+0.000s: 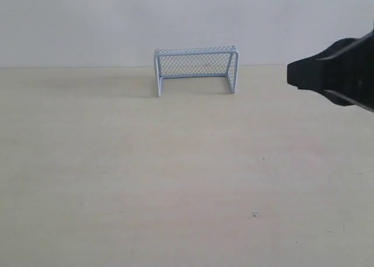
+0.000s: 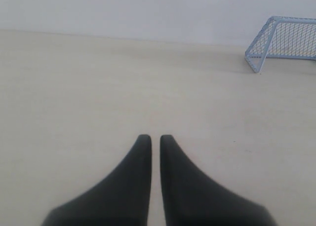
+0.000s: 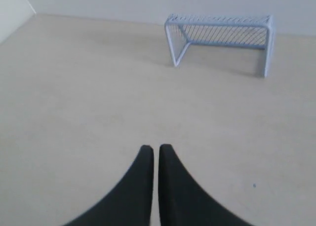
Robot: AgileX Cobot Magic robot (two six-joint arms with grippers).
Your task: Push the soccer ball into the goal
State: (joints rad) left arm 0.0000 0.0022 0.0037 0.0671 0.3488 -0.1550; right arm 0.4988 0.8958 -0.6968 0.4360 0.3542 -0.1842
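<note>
Left gripper (image 2: 155, 137): jaws pressed almost together, with only a thin slit of counter (image 2: 74, 97) showing between the 2 black fingers (image 2: 133, 181). Nothing is pinched. The tips sit over bare counter, and I can't tell whether they touch it. Taking the jaws' pointing direction as 12 o'clock, the goal (image 2: 286, 38) is at roughly 2 o'clock and well apart (partly cut off by the picture edge).

Right gripper (image 3: 153, 148): same state. The 2 fingers run near-parallel with a hairline gap and hold nothing, over bare counter. The goal is at about 1 o'clock off these jaws, well apart. It's seen at an angle, with 1 front post nearer than the other and mesh visible on the back and sides.

Exterior view: the right gripper (image 1: 292, 74) enters from the 3 o'clock edge as a dark, blurred shape, tip pointing toward 9 o'clock. Its height over the counter isn't readable. The goal stands upright at 12 o'clock on the counter, with its open mouth facing the camera and both front posts down on the surface. It's close to the plain pale wall (image 1: 175, 21). The gripper tip is at 3 o'clock from the goal, apart from it and not touching. There's 1 small dark speck (image 1: 255, 214) on the counter at about 5 o'clock from centre.

Soccer ball: can't place it from any of the 3 views.
</note>
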